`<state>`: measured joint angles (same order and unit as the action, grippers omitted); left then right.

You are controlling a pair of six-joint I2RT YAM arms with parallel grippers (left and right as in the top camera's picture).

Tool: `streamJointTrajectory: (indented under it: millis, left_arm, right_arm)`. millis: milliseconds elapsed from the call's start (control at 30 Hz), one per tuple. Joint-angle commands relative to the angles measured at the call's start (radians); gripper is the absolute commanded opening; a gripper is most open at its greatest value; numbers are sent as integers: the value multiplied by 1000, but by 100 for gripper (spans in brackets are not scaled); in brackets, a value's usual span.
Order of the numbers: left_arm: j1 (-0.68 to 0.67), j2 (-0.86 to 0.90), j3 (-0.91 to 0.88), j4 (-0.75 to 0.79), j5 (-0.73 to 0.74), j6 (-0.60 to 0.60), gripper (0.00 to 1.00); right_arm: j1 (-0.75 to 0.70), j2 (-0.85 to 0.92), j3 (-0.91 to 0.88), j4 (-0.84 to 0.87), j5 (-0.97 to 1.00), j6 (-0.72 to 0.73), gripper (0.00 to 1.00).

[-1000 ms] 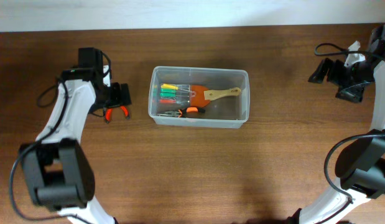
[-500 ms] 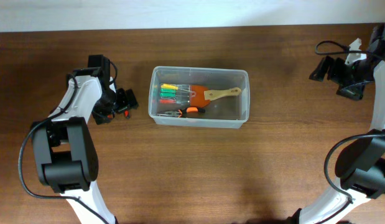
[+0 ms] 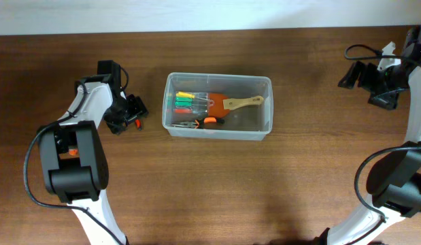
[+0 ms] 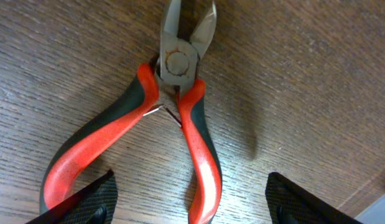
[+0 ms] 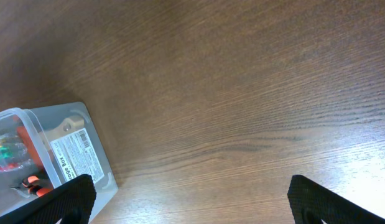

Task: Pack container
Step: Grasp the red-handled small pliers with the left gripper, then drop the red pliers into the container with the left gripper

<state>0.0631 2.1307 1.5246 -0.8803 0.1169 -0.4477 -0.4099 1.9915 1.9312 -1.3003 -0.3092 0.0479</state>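
The translucent container sits mid-table and holds several tools: green and yellow handled screwdrivers, an orange brush with a wooden handle and small orange pliers. Its corner shows in the right wrist view. Red and black cutting pliers lie flat on the wood left of the container. My left gripper is open, low over them, its fingertips straddling the handles. My right gripper is open and empty at the far right, its fingers over bare wood.
The brown wooden table has its back edge against a pale wall strip. A black cable loops near my right arm.
My left arm swung in and its gripper moved right and slightly down over the red pliers, settling closer to them. The right arm has not moved.
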Motion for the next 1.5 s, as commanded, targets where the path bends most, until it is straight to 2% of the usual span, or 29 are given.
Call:
streamJointTrajectory:
  millis: [0, 67, 233, 433, 633, 667, 967, 1067, 1233, 1267, 1300, 1467]
  left_arm:
    - [5, 63, 0, 11, 6, -12, 76]
    - [5, 64, 0, 13, -5, -12, 71]
    - [5, 64, 0, 24, -8, -12, 49]
    - [5, 64, 0, 20, -12, -12, 36]
    - [5, 64, 0, -11, -105, -11, 36]
    - [5, 64, 0, -11, -111, -11, 41]
    - [5, 64, 0, -27, -125, -12, 40]
    - [5, 64, 0, -32, -125, -12, 27]
    - [5, 64, 0, -32, -125, -11, 15]
    - [5, 64, 0, -32, -125, -10, 11]
    - [5, 64, 0, -27, -125, -6, 2]
    - [5, 63, 13, -21, -117, 65, 2]
  right_arm:
    - [4, -2, -3, 3, -5, -2, 98]
    - [4, -2, -3, 3, -5, -2, 98]
    - [4, -2, -3, 3, -5, -1, 99]
    - [4, -2, -3, 3, -5, -1, 98]
    - [4, -2, -3, 2, -6, -1, 98]
    - [4, -2, -3, 2, -6, -1, 98]
    - [4, -2, -3, 2, -21, -1, 98]
    - [4, -2, -3, 2, -21, -1, 98]
    - [4, -2, -3, 2, -21, -1, 98]
    - [4, -2, -3, 2, -21, -1, 98]
    - [4, -2, -3, 2, -21, -1, 98]
    - [4, -2, -3, -2, -21, -1, 98]
